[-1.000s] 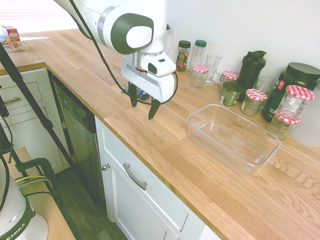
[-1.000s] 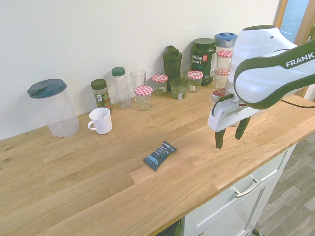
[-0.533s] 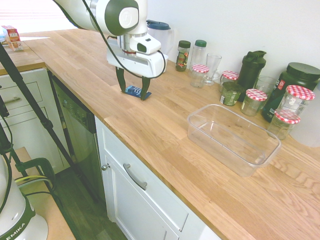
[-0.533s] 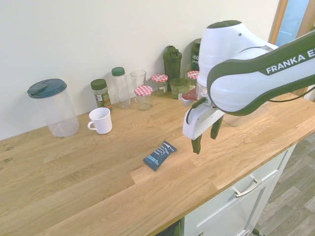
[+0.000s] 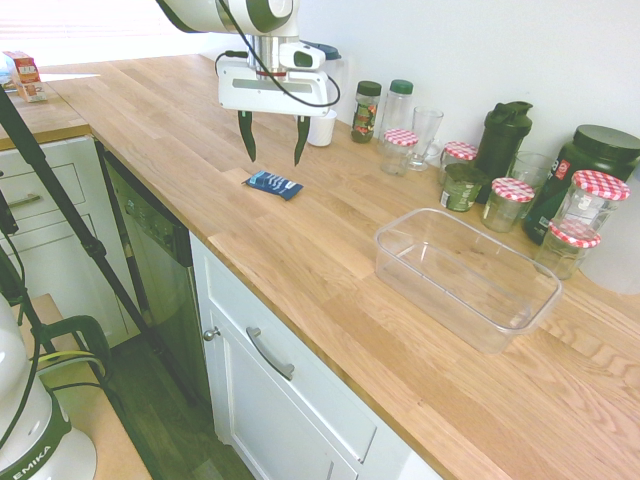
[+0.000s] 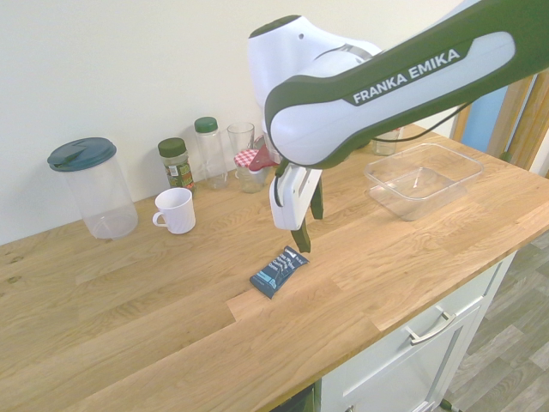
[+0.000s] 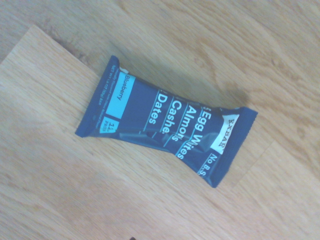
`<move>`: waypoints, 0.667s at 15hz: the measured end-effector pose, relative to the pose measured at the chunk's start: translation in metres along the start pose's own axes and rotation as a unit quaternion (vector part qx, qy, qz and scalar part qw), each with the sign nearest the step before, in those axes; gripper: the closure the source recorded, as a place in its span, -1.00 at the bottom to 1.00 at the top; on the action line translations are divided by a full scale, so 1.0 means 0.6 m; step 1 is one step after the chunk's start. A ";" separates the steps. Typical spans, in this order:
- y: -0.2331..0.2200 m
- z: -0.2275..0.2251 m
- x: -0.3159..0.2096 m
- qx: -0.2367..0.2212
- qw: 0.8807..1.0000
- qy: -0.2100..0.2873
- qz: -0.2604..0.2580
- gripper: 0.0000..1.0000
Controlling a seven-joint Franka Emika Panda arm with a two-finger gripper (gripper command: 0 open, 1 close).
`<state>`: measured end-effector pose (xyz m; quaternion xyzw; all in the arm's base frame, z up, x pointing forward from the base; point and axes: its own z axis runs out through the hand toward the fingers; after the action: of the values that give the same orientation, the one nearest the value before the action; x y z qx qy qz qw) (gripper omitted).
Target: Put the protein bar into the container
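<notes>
The protein bar lies flat on the bench, about midway between its front edge and the wall, and well apart from the container, which stands empty further along the same surface. The gripper hangs above the bar with its fingers spread and empty, pointing down; in the first exterior view it seems slightly toward the wall side of the bar, though the camera angle may account for that. The wrist view shows the bar nearly centred beneath the camera. The bar's long axis runs roughly along the bench's length, slightly skewed from the front edge. The fingers appear to open roughly along that axis, so the wrist probably needs turning to close across the bar's narrow width.
</notes>
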<state>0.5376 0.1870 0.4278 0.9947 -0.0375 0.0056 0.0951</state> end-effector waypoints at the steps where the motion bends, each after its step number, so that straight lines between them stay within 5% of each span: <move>1: -0.006 -0.001 0.009 -0.013 1.000 0.002 -0.015 -1.00; 5: -0.043 0.008 0.017 -0.022 0.997 0.007 -0.076 -1.00; 10: -0.106 0.048 0.033 -0.009 0.979 0.027 -0.200 -1.00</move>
<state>0.5625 0.2423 0.3880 0.9808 0.1643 0.0130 0.1040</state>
